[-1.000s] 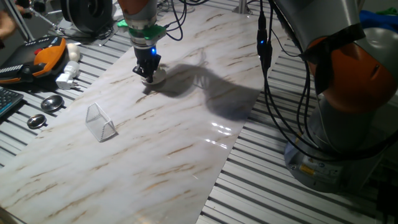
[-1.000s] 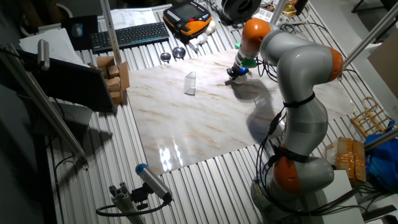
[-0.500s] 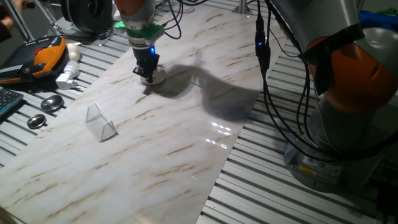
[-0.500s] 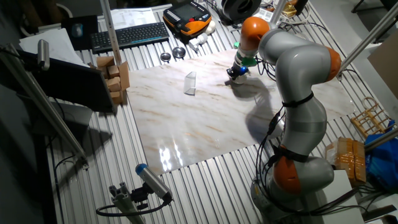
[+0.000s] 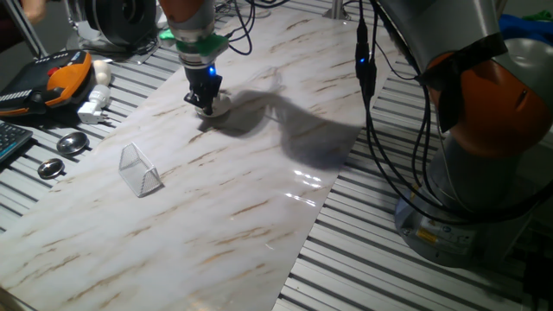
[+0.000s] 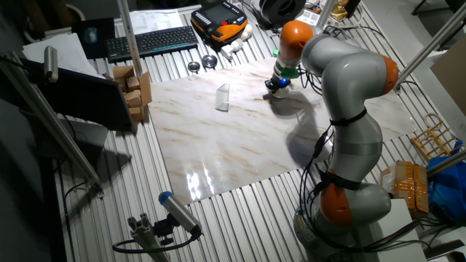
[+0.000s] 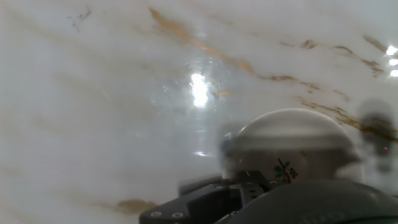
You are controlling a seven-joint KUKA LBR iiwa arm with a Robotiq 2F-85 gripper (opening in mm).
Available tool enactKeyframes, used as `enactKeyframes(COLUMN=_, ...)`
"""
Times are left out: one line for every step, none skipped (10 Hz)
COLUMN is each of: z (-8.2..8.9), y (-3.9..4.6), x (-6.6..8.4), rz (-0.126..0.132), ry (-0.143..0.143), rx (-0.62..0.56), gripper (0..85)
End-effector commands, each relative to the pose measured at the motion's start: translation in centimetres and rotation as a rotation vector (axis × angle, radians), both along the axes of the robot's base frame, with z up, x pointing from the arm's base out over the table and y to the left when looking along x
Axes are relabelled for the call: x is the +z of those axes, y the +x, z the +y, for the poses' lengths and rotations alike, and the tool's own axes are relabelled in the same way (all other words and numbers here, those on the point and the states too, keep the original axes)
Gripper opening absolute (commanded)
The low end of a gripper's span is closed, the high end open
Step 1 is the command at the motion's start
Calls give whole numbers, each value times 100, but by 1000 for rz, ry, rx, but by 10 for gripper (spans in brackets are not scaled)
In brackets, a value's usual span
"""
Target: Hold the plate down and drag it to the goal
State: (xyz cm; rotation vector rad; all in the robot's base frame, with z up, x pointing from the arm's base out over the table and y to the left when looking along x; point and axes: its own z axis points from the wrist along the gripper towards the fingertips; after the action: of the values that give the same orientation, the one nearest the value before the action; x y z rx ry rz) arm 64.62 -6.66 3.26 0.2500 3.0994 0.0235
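Note:
The plate (image 5: 217, 104) is a small white round dish on the marble board (image 5: 259, 199), far side. My gripper (image 5: 205, 106) stands upright on it, fingers shut together, tips pressing on its left part. In the other fixed view the gripper (image 6: 271, 86) hides most of the plate. In the hand view the plate (image 7: 292, 146) fills the lower right, with a small reddish-green mark (image 7: 283, 169) near the fingers (image 7: 214, 198). The goal (image 5: 140, 169), a small white frame with mesh, stands left and nearer the camera, well apart from the plate; it also shows in the other fixed view (image 6: 223, 97).
Two grey metal discs (image 5: 73, 143) (image 5: 51, 168) lie on the slatted table left of the board. An orange-black handset (image 5: 65, 76) and a white plug (image 5: 93, 108) lie beyond them. Cables (image 5: 366, 60) hang over the board's right side. Cardboard boxes (image 6: 133, 86) and a keyboard (image 6: 149, 40) stand off the board.
The gripper has stayed where it was. The plate stays under the fingertips. The goal has not moved.

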Motion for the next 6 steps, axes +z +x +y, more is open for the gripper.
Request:
enactKeyframes(z=3, y=2, x=1, rz=-10, ry=-20, rx=-34, gripper=0)
enactKeyframes(z=3, y=2, x=1, rz=-21, ry=-25, rx=-67, gripper=0)
enactKeyframes(z=3, y=2, x=1, rz=-21, ry=-16, rx=-89, gripper=0)
enactKeyframes(z=3, y=2, x=1, rz=-14, ry=-5, rx=-107, gripper=0)
enactKeyframes(z=3, y=2, x=1, rz=-8, ry=-5, rx=-122, gripper=0)
enactKeyframes(z=3, y=2, x=1, rz=-3, ry=-2, rx=-132, gripper=0)
